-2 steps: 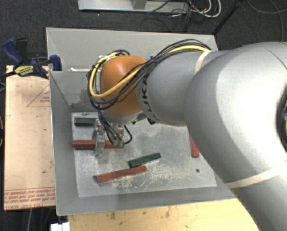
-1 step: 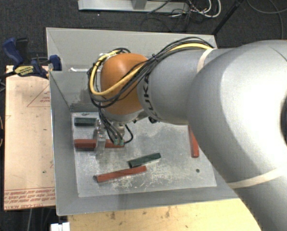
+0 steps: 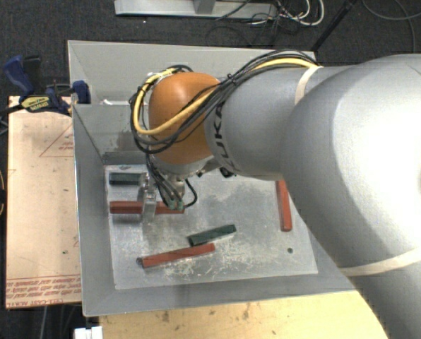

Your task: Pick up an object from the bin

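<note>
A grey metal bin seen from above, with sloping walls and a flat, scuffed floor. A thick grey robot arm reaches in from 3 o'clock and covers much of the bin's right and upper parts. At its wrist sits a rounded orange cover, looped with black and yellow cables.

The end effector hangs below the orange cover, low over the floor at about 9 o'clock from the bin's centre. It sits right at a flat red bar, which lies level, its length running from 9 o'clock towards 3 o'clock. Part of the end effector crosses in front of the bar's right half. Whether it is open, closed or gripping the bar cannot be told from this angle.

Just beyond the bar, towards 10 o'clock, lies a dark teal block, also level and close to the left wall.

Near the floor's centre, a little towards 6 o'clock, lies a dark green stick, slightly tilted. Just beside it, towards 7 o'clock, lies a long red stick at much the same tilt, with its right end almost touching the green one.

Well apart from these, at 3 o'clock, a short red stick lies pointing roughly from 12 to 6 o'clock, close under the arm.
</note>
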Motion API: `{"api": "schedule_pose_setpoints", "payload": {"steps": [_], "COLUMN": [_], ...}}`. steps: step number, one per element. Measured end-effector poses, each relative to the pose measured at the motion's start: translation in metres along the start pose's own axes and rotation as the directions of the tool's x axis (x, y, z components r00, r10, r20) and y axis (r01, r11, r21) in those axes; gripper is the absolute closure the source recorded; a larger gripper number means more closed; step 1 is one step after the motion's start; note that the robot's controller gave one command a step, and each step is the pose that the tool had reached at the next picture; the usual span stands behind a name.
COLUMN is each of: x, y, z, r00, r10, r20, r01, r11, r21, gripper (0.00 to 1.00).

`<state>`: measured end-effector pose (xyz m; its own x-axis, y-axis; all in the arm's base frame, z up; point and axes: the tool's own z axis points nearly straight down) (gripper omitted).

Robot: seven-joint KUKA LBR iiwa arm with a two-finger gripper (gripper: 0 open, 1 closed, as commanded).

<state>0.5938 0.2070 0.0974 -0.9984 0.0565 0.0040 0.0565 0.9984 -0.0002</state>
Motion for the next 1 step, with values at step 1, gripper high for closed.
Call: {"api": "schedule_pose_setpoints", "payload": {"steps": [1], "x": [-0.0007], "y": [0.0004], "z": [-0.0172], "r00": [1.000], "r10": [0.000], "r20": [0.003], "r01": [0.000], "r11": [1.000], "r21": [-0.001], "gripper": [1.00]}}
